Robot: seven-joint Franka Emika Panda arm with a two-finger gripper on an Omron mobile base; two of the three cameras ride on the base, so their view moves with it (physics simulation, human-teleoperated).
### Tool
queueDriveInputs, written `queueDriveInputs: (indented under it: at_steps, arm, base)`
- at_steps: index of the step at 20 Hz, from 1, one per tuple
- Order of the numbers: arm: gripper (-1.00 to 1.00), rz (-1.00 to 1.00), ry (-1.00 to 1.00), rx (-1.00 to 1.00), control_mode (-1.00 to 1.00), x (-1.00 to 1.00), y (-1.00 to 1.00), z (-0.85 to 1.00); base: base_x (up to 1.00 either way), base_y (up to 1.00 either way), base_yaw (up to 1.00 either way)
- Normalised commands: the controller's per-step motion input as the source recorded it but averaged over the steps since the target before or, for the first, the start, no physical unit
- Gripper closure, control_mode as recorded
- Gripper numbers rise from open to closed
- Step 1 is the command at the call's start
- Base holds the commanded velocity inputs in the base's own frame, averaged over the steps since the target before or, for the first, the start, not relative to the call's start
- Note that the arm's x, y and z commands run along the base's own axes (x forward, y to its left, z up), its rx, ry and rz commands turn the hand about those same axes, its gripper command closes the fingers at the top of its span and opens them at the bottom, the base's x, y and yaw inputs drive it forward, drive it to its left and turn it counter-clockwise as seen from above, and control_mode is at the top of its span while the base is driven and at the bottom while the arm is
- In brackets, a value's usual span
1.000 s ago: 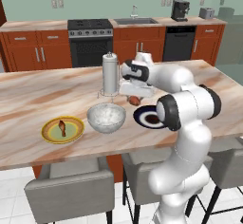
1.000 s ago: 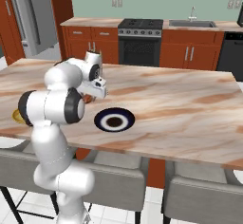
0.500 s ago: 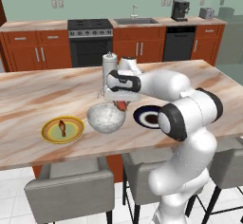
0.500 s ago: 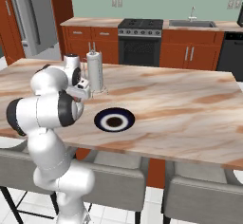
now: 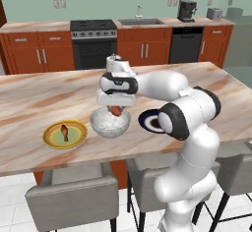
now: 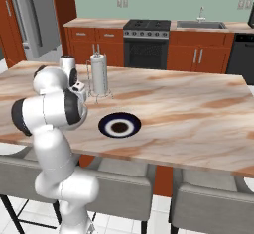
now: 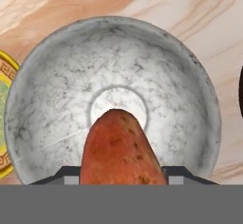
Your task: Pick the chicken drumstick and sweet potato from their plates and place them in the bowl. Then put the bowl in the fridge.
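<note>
The marble island counter is carrying the bowl, sitting between the yellow-rimmed plate and the navy plate. The gripper is hanging directly over the bowl, its jaws part-closed and clamping the sweet potato. The chicken drumstick is lying on the yellow-rimmed plate.

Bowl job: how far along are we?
Done: the sweet potato is off its navy plate, which sits bare. In hand: the gripper holds the sweet potato right above the empty bowl, not yet released. Left: drop it in, fetch the drumstick from the yellow plate, add it to the bowl, then carry the bowl to the fridge.
</note>
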Motion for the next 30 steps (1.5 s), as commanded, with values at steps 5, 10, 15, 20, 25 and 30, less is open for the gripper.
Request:
queueDriveInputs:
  at_steps: [5,10,15,20,25,30]
  arm:
    - [1.0,0.01,0.02,-0.04,-1.0,0.09,0.08,-0.31]
    - [1.0,0.0,-0.01,-0.05,-1.0,0.0,0.01,-0.45]
    - [1.0,0.0,-0.05,-0.01,-1.0,-0.01,0.0,-0.4]
    - [1.0,0.0,-0.09,0.0,-1.0,-0.08,0.03,-0.27]
    - [1.0,0.0,-0.04,0.0,-1.0,0.0,0.12,-0.13]
    - [1.0,0.0,-0.01,0.0,-1.0,0.09,0.12,-0.07]
  base:
    - [0.0,0.0,0.0]
    - [0.0,0.0,0.0]
    - [0.0,0.0,0.0]
    - [0.0,0.0,0.0]
    - [0.0,0.0,0.0]
    - [0.0,0.0,0.0]
